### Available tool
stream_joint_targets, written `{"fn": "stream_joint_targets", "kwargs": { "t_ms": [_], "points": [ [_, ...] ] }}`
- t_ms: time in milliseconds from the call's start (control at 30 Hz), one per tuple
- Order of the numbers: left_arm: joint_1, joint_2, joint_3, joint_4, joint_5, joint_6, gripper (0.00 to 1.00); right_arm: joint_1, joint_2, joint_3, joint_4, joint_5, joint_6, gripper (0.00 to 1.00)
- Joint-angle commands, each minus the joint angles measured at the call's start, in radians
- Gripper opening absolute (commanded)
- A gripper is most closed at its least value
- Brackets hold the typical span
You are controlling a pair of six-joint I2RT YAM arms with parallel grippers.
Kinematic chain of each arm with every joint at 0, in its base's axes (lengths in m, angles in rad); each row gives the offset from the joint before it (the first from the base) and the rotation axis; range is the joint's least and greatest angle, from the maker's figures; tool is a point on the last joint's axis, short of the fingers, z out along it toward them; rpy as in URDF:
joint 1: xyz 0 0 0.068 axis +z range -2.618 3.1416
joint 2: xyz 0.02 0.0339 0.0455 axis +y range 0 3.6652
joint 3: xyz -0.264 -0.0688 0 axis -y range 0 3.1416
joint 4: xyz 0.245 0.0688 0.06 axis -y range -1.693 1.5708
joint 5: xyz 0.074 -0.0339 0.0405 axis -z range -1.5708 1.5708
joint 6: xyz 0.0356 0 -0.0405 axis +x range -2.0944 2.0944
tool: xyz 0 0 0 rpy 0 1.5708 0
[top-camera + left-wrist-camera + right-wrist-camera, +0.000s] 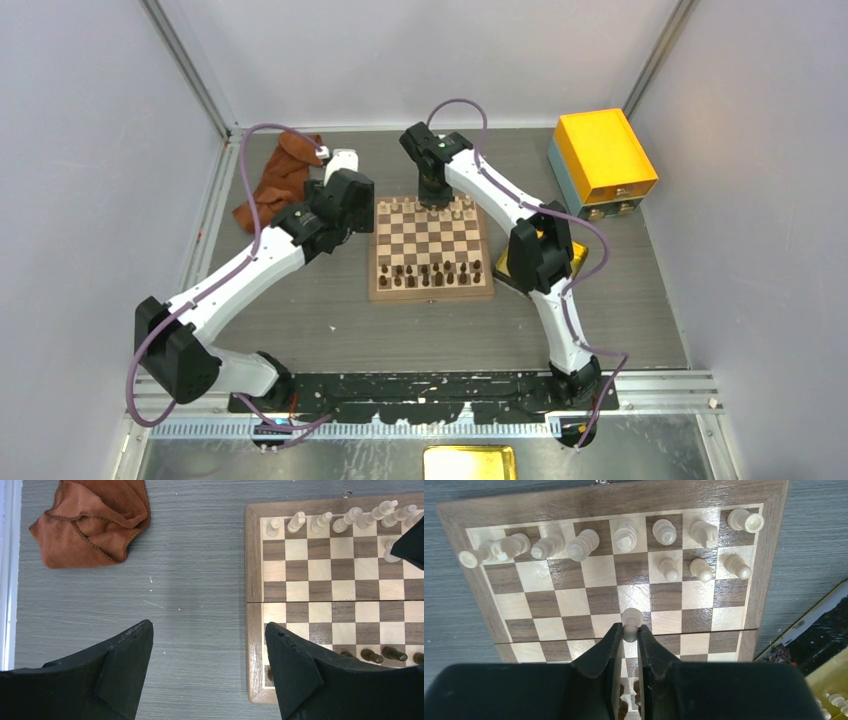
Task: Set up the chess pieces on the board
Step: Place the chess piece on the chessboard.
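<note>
The board (pixel 431 291) lies mid-table, its wood border (pixel 461 517) framing light and dark squares. Cream chess pieces (pixel 626 534) fill the far row, with three more (pixel 700 569) in the row before it on the right. My right gripper (pixel 629 630) is shut on a cream pawn (pixel 631 618), held above the board's far rows. My left gripper (pixel 209 632) hangs open over bare table just left of the board (pixel 254 570), nothing between its fingers. Dark pieces (pixel 436 273) stand in the near rows.
A rust-brown cloth (pixel 277 178) lies crumpled at the back left. An orange-yellow box (pixel 603 156) stands at the back right. A yellow tray (pixel 829 680) with more cream pieces sits right of the board, partly under the right arm.
</note>
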Motion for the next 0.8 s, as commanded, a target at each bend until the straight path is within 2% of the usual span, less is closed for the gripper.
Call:
{"fn": "stream_joint_targets", "kwargs": {
  "t_ms": [0, 767],
  "points": [
    [0.008, -0.040, -0.001, 0.037, -0.023, -0.019, 0.83, 0.009, 0.014, 0.034, -0.013, 0.004, -0.015, 0.01],
    [0.010, -0.028, -0.006, 0.049, -0.027, 0.004, 0.83, -0.011, 0.088, 0.060, 0.039, -0.004, -0.034, 0.01]
  ]
}}
